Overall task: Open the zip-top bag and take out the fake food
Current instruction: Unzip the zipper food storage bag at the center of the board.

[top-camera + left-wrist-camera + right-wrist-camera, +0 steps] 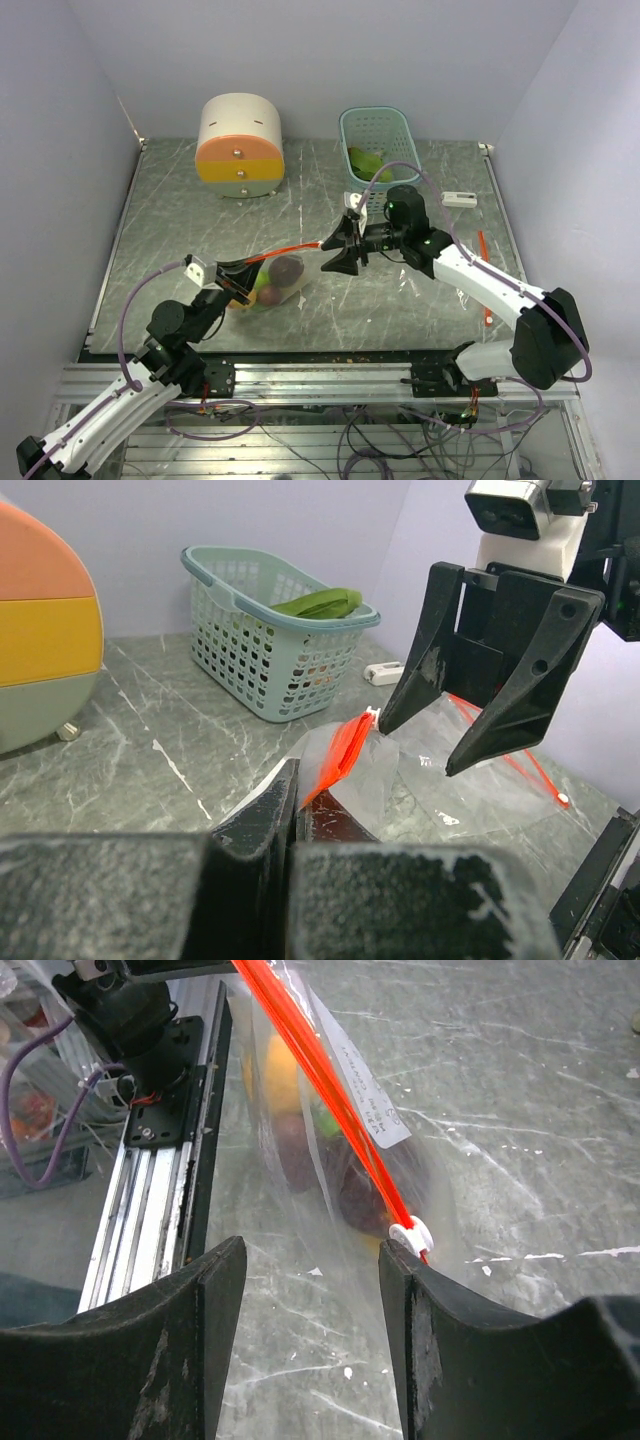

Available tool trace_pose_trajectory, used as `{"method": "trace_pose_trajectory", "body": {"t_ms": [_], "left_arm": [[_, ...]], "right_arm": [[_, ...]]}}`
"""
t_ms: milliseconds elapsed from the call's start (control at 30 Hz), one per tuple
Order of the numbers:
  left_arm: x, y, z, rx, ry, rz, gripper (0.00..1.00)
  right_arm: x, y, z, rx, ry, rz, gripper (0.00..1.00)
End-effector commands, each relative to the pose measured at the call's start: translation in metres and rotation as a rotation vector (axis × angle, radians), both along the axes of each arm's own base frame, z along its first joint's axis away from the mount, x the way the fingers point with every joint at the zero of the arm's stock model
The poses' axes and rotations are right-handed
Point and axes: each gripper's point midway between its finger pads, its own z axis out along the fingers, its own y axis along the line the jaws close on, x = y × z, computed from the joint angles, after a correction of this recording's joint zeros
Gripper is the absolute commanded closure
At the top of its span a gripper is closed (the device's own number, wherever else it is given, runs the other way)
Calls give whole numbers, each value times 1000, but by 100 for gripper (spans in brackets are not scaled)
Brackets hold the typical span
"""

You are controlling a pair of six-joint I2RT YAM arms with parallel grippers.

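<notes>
The clear zip-top bag (278,285) is held up above the table with its red zip strip (290,250) stretched between the two grippers. The fake food shows inside it: a yellow-orange fruit (280,1072), a lime-green piece (325,1120) and a dark red-purple piece (350,1188). My left gripper (240,283) is shut on the bag's near corner, next to the red strip (340,755). My right gripper (328,255) is open at the other end. The white zip slider (408,1232) touches the tip of its right finger (400,1280). A flat green leafy piece (368,160) lies in the basket.
A teal basket (352,128) stands at the back centre, also in the left wrist view (240,640). A round cream-and-orange drawer box (240,145) is at the back left. A second flat clear bag (500,785) lies under the right arm. A small white item (460,199) sits at the right.
</notes>
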Motion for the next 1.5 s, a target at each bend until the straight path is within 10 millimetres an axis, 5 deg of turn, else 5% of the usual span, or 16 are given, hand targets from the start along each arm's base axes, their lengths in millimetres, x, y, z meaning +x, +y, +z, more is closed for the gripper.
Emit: {"method": "trace_pose_trajectory", "body": {"t_ms": [0, 400, 967, 1467], "left_arm": [[-3, 1, 9, -3, -32, -9, 93], [-3, -2, 6, 5, -27, -22, 93], [-3, 1, 6, 2, -24, -7, 93], [-1, 3, 4, 4, -18, 6, 93]], "right_arm": [[2, -2, 9, 9, -46, 36, 46], [19, -14, 33, 101, -89, -37, 56], [34, 4, 4, 81, 21, 43, 61], [28, 0, 0, 80, 28, 45, 95]]}}
